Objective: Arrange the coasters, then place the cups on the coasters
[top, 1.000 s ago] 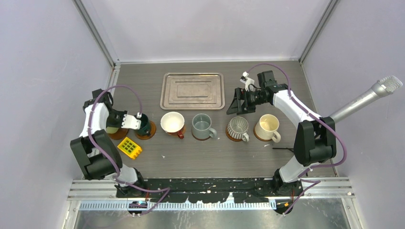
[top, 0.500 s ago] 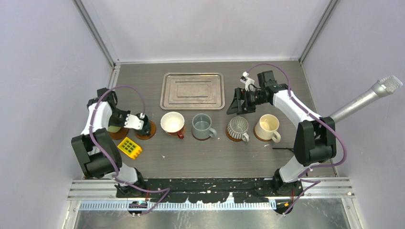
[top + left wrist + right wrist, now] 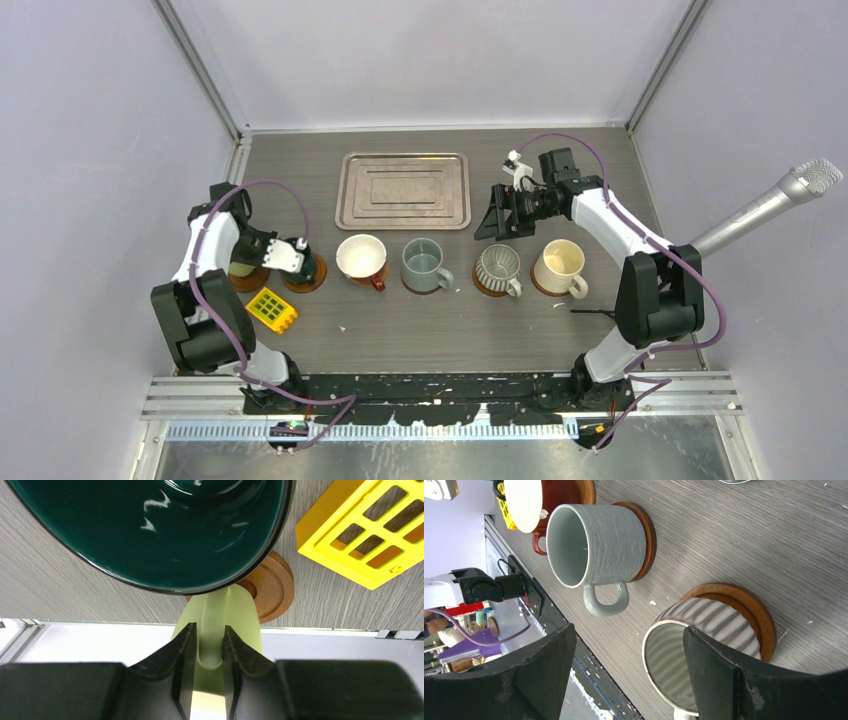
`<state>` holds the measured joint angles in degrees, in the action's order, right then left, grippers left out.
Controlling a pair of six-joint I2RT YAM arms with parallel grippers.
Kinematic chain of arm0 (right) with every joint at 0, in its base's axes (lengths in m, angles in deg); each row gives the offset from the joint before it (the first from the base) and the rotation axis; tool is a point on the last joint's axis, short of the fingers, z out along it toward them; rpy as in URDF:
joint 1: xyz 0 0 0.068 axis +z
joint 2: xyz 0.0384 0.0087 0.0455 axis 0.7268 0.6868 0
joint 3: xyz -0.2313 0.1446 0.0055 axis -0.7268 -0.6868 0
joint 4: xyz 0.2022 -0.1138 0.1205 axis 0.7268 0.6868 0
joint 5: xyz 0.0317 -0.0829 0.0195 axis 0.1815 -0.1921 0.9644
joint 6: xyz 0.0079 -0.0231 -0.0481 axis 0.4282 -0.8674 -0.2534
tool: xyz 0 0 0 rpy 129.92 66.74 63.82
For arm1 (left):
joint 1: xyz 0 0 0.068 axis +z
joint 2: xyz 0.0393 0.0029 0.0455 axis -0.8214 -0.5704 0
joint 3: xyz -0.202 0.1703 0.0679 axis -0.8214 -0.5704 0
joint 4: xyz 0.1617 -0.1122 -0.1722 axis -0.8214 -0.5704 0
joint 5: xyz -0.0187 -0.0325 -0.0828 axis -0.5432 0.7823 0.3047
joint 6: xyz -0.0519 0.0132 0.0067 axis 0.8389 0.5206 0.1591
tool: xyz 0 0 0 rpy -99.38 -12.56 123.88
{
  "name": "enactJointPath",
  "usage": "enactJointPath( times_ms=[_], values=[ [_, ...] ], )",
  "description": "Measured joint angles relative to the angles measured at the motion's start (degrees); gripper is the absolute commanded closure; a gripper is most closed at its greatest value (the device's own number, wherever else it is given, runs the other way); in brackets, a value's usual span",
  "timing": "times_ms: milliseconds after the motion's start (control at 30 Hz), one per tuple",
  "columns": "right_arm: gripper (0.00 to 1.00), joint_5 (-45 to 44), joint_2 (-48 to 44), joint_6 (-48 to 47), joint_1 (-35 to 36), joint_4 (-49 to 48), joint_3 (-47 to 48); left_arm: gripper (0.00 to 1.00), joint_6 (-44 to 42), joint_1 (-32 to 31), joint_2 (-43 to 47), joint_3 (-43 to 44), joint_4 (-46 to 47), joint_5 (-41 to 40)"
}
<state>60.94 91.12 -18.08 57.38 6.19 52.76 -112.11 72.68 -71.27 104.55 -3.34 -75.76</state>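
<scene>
Mugs stand in a row on coasters on the tabletop; the leftmost is largely hidden.

Top view: the left arm hides most of the pale green mug. The right tool hangs behind the ribbed mug.
Left wrist: the left tool is opening around the pale green mug's handle. The dark green mug is cut off.
Right wrist: the tool's fingers are apart, holding nothing.
</scene>
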Motion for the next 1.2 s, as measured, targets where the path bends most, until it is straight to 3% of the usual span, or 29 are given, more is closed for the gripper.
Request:
enactJointPath(
  times_ms=[267, 433, 833, 1200],
  values=[
    [0.18, 0.0, 0.0, 0.0, 0.0, 0.0, 0.0, 0.57, 0.0, -0.3, 0.1, -0.3, 0.4, -1.0],
    [0.18, 0.0, 0.0, 0.0, 0.0, 0.0, 0.0, 0.27, 0.0, -0.3, 0.5, -0.7, 0.5, -1.2],
    [0.18, 0.0, 0.0, 0.0, 0.0, 0.0, 0.0, 0.15, 0.0, -0.3, 5.4, -1.4, -0.9, -1.4],
    [0.18, 0.0, 0.0, 0.0, 0.0, 0.0, 0.0, 0.17, 0.0, -0.3, 7.2, 4.5, -8.3, 0.6]
  ],
)
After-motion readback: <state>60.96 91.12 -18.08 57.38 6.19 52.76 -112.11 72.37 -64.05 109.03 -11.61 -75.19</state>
